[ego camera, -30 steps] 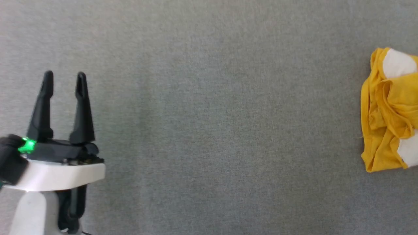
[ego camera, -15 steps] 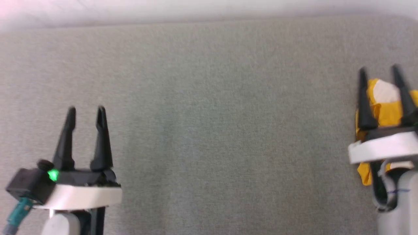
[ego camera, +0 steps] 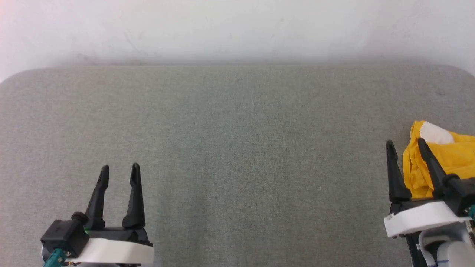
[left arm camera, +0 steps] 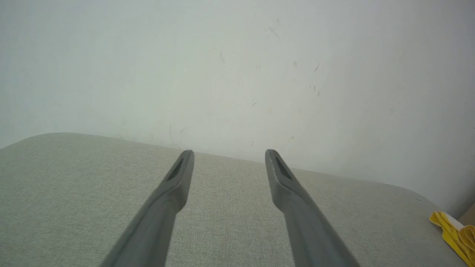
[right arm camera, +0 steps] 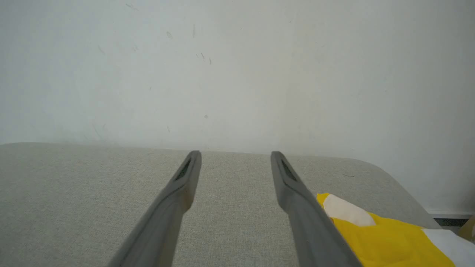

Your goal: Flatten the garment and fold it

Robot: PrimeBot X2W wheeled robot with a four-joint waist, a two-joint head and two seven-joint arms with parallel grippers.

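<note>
Just to the right of our right gripper [ego camera: 404,142], the garment [ego camera: 451,163] lies in a soft, crumpled heap at the right end of the table [ego camera: 237,129]. We see bright yellow cloth bunched into loose folds, with a rounded white patch [ego camera: 435,133] at the far end of the heap. From the right wrist view the garment [right arm camera: 386,237] shows smoother yellow cloth broken by two white areas, and its near part is hidden behind the right-hand finger.

We see a table covered in grey-green woven fabric with a fine, even weave. It lies flat, and its far corners are rounded. Beyond the fingertips of both grippers rises a plain white wall [ego camera: 237,29] marked with faint scuffs.

Our right gripper's fingers [ego camera: 394,178] are long, dark and tapered to narrow tips. They stand wide apart with bare table fabric between them, and they hold nothing. In the head view the right-hand finger crosses the garment's left edge, but we cannot tell whether it touches the cloth.

Our left gripper [ego camera: 120,167] sits well apart from the garment, at the other end of the table. Its fingers are likewise spread and hold nothing. In the left wrist view the garment [left arm camera: 454,231] is a small yellow corner far to their right.
</note>
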